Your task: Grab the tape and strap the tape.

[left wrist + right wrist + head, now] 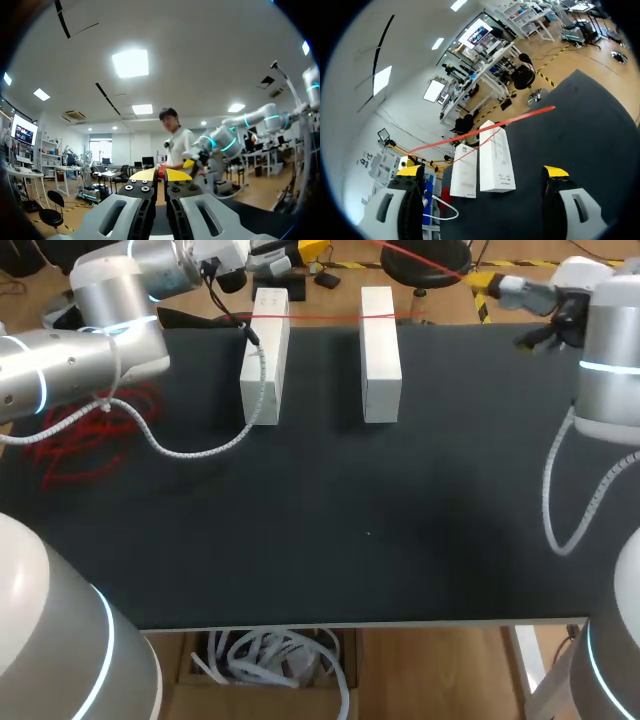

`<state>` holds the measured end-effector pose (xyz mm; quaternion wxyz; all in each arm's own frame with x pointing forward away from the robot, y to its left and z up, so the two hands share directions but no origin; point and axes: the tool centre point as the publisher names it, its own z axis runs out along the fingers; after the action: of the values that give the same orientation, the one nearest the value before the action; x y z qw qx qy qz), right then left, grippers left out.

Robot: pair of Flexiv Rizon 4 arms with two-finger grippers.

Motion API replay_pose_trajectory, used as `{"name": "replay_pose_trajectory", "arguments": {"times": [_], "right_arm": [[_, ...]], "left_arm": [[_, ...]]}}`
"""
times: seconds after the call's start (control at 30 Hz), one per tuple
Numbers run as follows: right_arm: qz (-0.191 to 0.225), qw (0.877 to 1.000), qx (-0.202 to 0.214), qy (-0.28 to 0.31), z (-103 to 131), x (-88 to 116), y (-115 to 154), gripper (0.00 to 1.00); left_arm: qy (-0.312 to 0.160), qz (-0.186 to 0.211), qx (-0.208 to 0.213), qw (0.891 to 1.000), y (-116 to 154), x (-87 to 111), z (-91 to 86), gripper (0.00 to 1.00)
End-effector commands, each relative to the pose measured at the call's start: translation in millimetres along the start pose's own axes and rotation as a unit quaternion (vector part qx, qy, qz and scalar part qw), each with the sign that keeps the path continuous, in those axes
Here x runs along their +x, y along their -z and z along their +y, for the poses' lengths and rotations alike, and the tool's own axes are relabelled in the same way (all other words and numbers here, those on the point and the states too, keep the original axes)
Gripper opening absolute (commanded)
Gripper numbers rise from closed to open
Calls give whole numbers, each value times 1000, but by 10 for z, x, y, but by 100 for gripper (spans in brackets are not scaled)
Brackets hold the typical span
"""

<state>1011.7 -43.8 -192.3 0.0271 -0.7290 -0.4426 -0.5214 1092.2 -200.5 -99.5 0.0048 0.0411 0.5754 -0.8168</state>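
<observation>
- On the far half of the black table mat, two long white rectangular blocks are lying side by side with a gap between them: the left white block and the right white block.
- Across the far ends of both blocks, the thin red tape is stretching as one taut line and carrying on past the right white block over the mat.
- At the far left corner, our left arm is coming in over the table's edge. Our left claw is holding its yellow tips almost together, with a bit of red showing between them, so we are logging it as clamped on the tape.
- At the far right corner, our right claw is hanging with its fingers spread wide and gripping nothing. It is facing both blocks and the tape, and it is well apart from all three.
- On the left part of the mat, a loose tangle of red strand is lying below the left arm.
- From the left arm, a white coiled cable is sagging over the mat and rising along the left white block.
</observation>
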Motion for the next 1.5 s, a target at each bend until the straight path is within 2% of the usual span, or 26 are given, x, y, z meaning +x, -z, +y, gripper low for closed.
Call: {"name": "replay_pose_trajectory", "arguments": {"times": [0.03, 0.07, 0.13, 0.2, 0.3, 0.37, 0.5, 0.6, 0.63, 0.67, 0.7, 0.73, 1.23, 1.33, 1.43, 1.47, 1.5], "right_arm": [[124, 954, -122, -243, -72, -62, 180, 100], [110, 955, -131, -244, -60, -67, 183, 100], [140, 936, -171, -274, -26, -116, 180, 100], [156, 917, -192, -312, -51, -164, 170, 100], [159, 901, -207, -345, -75, -187, 103, 100], [162, 899, -212, -347, -79, -164, 73, 100], [176, 886, -228, -363, -8, -96, 33, 100], [175, 884, -234, -365, 57, -50, 19, 100], [175, 886, -229, -363, 81, -16, 24, 100], [167, 895, -223, -348, 99, 18, 23, 100], [161, 912, -208, -316, 113, 53, 34, 100], [153, 943, -166, -245, 130, 115, 37, 100], [153, 943, -166, -245, 130, 115, 37, 100], [142, 920, -209, -300, 128, 184, -27, 100], [132, 905, -239, -326, 178, 161, -16, 100], [140, 896, -242, -344, 218, 135, -2, 100], [132, 884, -264, -362, 251, 122, 10, 100]], "left_arm": [[0, 1, 1, 1000, 2, -6, 5, 0], [0, 1, 1, 1000, 2, -6, 5, 0], [0, 1, 1, 1000, 2, -6, 5, 0], [0, 1, 1, 1000, 2, -6, 5, 0], [0, 1, 1, 1000, 2, -6, 5, 0], [0, 1, 1, 1000, 2, -6, 5, 0], [0, 1, 1, 1000, 2, -6, 5, 0], [0, 1, 1, 1000, 2, -6, 5, 0], [0, 1, 1, 1000, 2, -6, 5, 0], [0, 1, 1, 1000, 2, -6, 5, 0], [0, 1, 1, 1000, 2, -6, 5, 0], [0, 1, 1, 1000, 2, -6, 5, 0], [0, 1, 1, 1000, 2, -6, 5, 0], [0, 1, 1, 1000, 2, -6, 5, 0], [0, 1, 1, 1000, 2, -6, 5, 0], [0, 1, 1, 1000, 2, -6, 5, 0], [0, 1, 1, 1000, 2, -6, 5, 0]]}}
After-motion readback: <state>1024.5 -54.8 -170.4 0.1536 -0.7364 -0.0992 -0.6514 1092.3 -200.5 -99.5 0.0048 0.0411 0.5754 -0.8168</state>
